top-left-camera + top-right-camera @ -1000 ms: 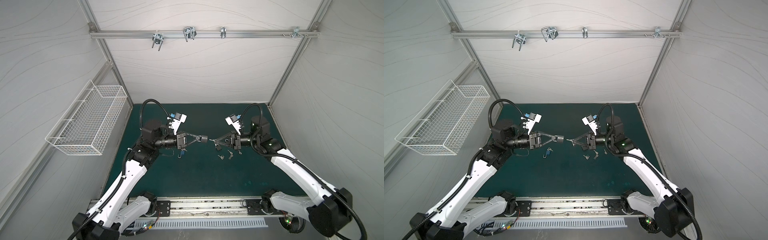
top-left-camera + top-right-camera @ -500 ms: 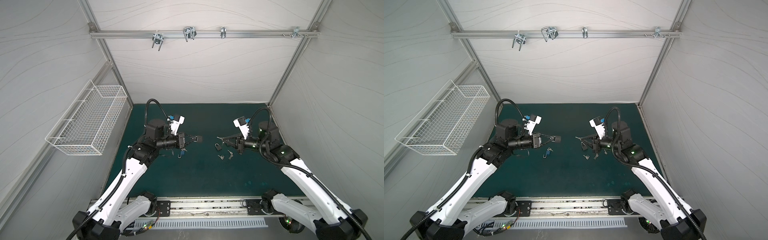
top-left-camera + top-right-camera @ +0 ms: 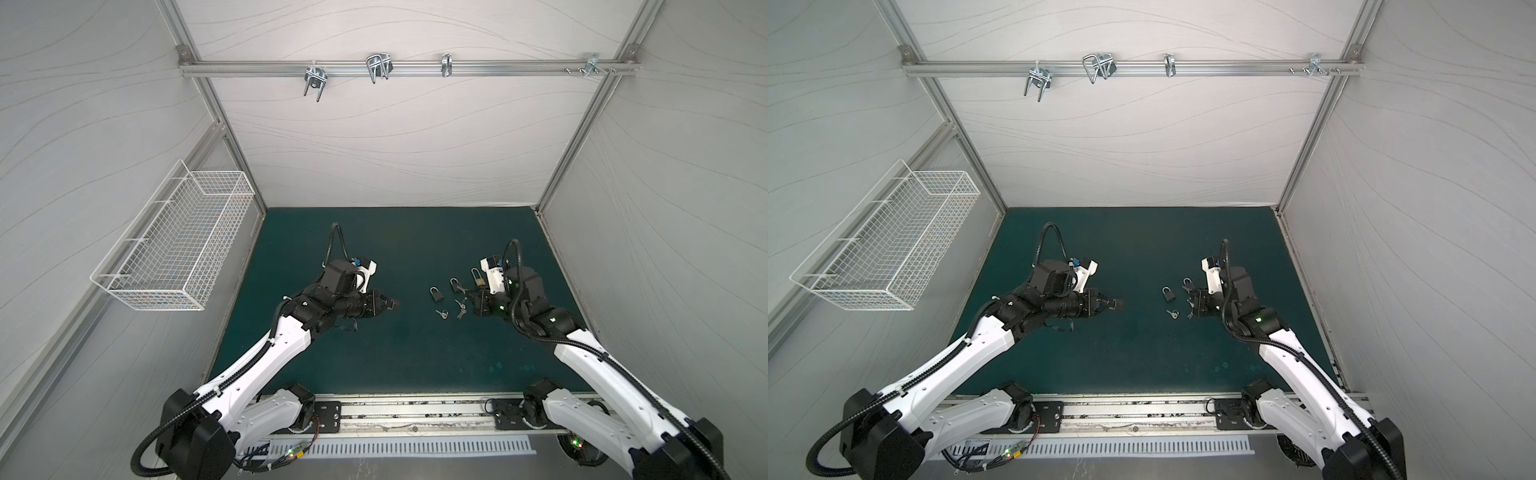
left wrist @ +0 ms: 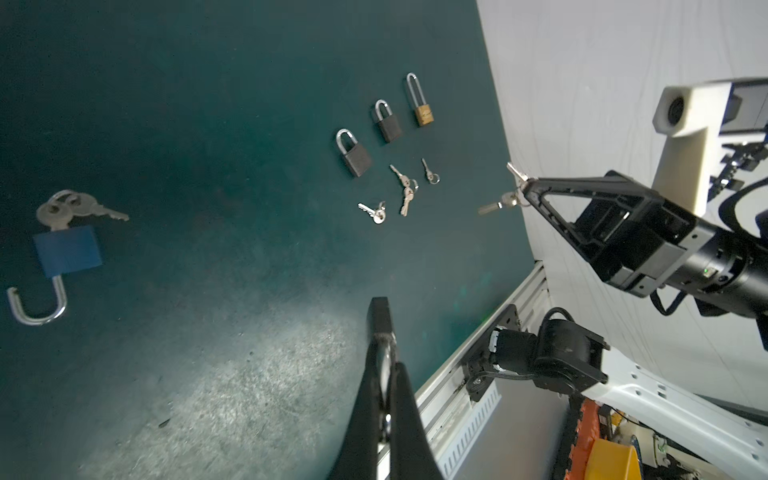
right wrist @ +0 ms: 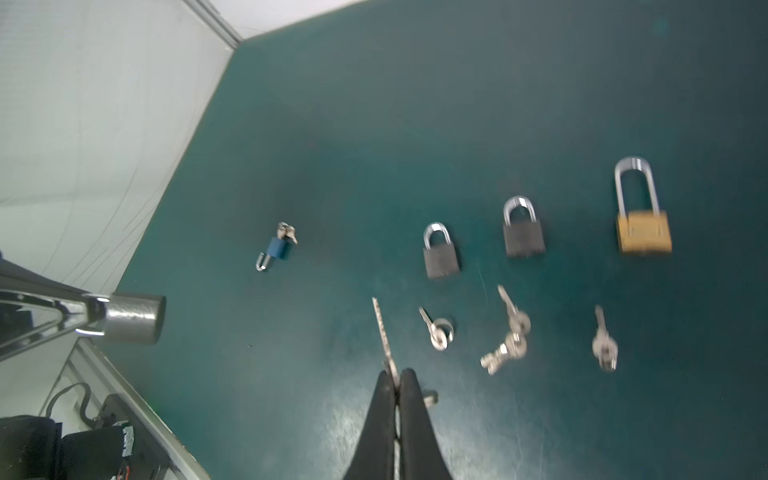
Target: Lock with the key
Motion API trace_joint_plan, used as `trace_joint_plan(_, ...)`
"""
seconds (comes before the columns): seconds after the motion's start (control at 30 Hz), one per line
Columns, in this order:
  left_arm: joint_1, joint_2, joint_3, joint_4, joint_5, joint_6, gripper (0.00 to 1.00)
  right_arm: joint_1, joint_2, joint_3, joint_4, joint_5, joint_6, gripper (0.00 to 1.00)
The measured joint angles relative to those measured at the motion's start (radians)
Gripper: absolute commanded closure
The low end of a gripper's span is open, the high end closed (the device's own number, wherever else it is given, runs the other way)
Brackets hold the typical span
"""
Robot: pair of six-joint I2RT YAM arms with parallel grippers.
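Right wrist view: a key is being clamped by the right gripper, a grey padlock by the left gripper, lettering unreadable.

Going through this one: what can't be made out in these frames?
Dark grey padlock in the left hand: shackle buried in the grip, open or shut unclear in both wrist views.
Silver key in the right hand: teeth blurred by motion in the right wrist view.
Loose silver keys on the green mat: too small in both top views to tell apart.
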Motion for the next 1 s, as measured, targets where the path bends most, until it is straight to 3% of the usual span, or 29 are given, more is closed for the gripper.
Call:
trace_joint_plan(0.2, -0.001, 0.010, -0.044, 0.029, -0.063, -0.004, 1.00, 0.036, 0.039, -0.003, 0.004, -0.025, 0.042, 1.00)
trace_joint_plan(0.43, 0.004, 0.006, -0.125, 0.034, -0.142, -0.038, 1.00, 0.287, 0.093, -0.004, 0.028, 0.036, 0.096, 1.00)
trace_joint_plan(0.8, 0.048, -0.053, -0.140, 0.031, -0.156, -0.048, 1.00, 0.468, 0.449, 0.097, 0.125, 0.061, 0.150, 1.00)
trace_joint_plan(1.0, 0.049, -0.066, -0.140, 0.022, -0.159, -0.048, 1.00, 0.468, 0.563, 0.180, 0.142, 0.053, 0.144, 1.00)
